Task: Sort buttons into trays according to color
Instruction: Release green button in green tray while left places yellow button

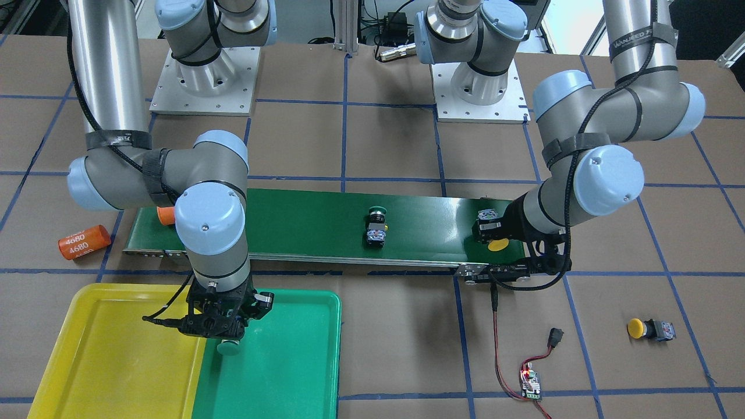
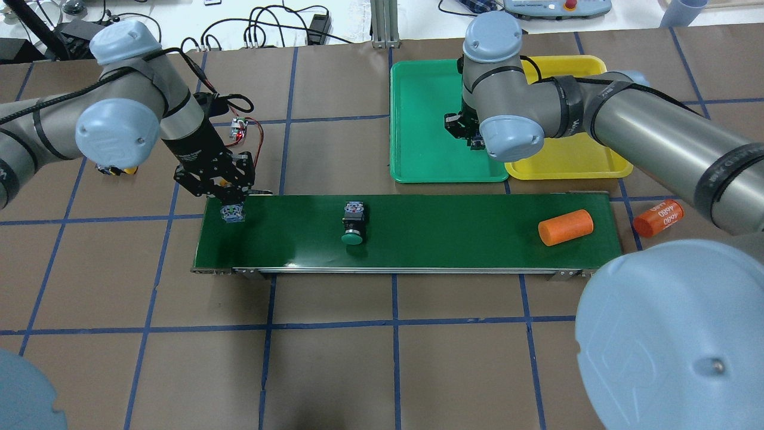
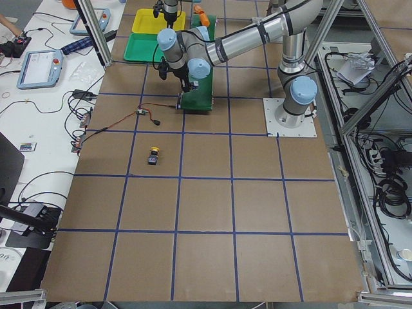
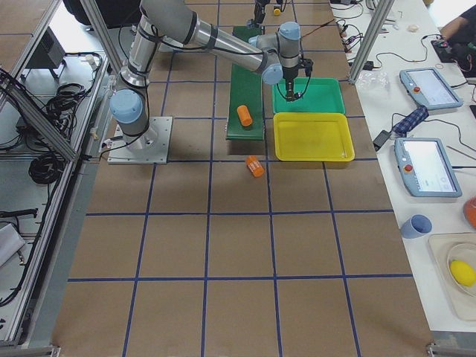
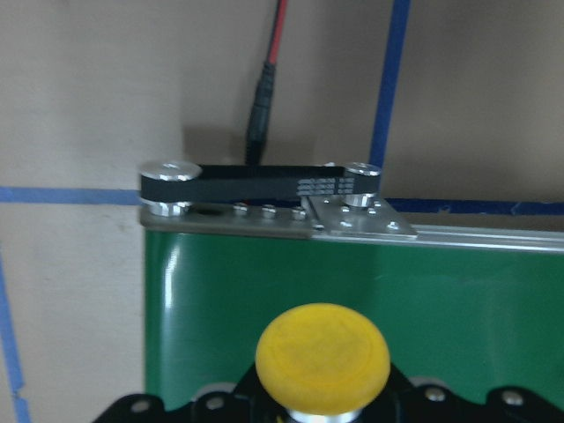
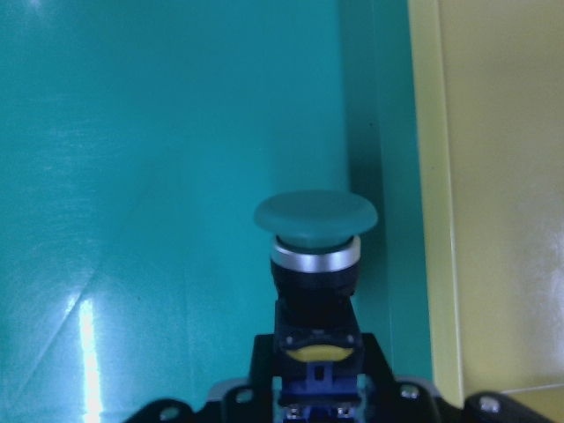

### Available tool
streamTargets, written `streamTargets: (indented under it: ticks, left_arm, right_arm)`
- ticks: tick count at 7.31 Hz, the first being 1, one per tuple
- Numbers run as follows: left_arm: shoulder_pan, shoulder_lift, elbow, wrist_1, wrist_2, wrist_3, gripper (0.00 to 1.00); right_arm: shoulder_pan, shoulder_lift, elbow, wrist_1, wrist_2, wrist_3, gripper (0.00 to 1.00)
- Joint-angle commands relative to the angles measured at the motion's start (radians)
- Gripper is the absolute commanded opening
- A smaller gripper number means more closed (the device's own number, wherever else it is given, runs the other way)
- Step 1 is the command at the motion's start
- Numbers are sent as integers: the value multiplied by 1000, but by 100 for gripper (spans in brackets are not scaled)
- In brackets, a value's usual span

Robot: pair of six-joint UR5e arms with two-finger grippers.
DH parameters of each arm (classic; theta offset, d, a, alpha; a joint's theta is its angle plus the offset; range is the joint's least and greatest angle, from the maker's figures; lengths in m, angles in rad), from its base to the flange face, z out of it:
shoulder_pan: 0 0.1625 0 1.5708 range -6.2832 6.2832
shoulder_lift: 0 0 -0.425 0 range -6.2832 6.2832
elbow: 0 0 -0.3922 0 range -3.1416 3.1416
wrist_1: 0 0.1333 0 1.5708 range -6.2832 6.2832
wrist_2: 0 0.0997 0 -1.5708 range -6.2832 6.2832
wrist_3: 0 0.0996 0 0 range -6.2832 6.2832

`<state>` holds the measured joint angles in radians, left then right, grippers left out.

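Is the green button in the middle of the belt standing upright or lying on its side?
Lying on its side. The green button rests on the belt, cap pointing sideways, not up.

Legible markings. The orange cylinder (image 1: 84, 241), which lay on the table (image 1: 396, 349) just off the conveyor's (image 1: 314, 221) end at the robot's right, bore "4680" twice in white. A black strap (image 1: 634, 36) on the left arm's (image 1: 588, 169) upper tube carried pale lettering, roughly "WANJEED", only partly legible. Fine white print on the conveyor's black drive belt (image 5: 264, 183) was too blurred to read.
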<state>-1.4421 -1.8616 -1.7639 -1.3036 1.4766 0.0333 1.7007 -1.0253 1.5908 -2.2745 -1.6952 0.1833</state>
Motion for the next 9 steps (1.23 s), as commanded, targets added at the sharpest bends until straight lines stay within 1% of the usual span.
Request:
streamTargets:
  ticks: [1, 2, 3, 4, 5, 6, 7, 9]
  left_arm:
    - [-6, 13, -95, 124, -2, -3, 0]
    - [-7, 2, -91, 125, -2, 0, 1]
    - [-9, -10, -89, 126, -4, 0, 71]
    - [-11, -16, -88, 127, -10, 0, 100]
    - [-20, -11, -92, 126, -9, 28, 100]
    - [-24, 8, -83, 126, -12, 42, 100]
    - [-26, 13, -72, 126, -44, 42, 100]
    - [-9, 16, 45, 80, -47, 60, 100]
  right_arm:
    - [-4, 14, 0, -13, -3, -10, 71]
    - [-13, 13, 0, -13, -3, -11, 100]
    - [-18, 5, 0, -4, 6, -10, 100]
    - [-21, -4, 0, 3, 6, -10, 100]
    - [-22, -31, 0, 36, 6, -7, 100]
    - [-24, -92, 0, 117, 8, -4, 100]
    - [-27, -160, 0, 218, 8, 7, 100]
    - [-30, -286, 1, 387, 11, 69, 100]
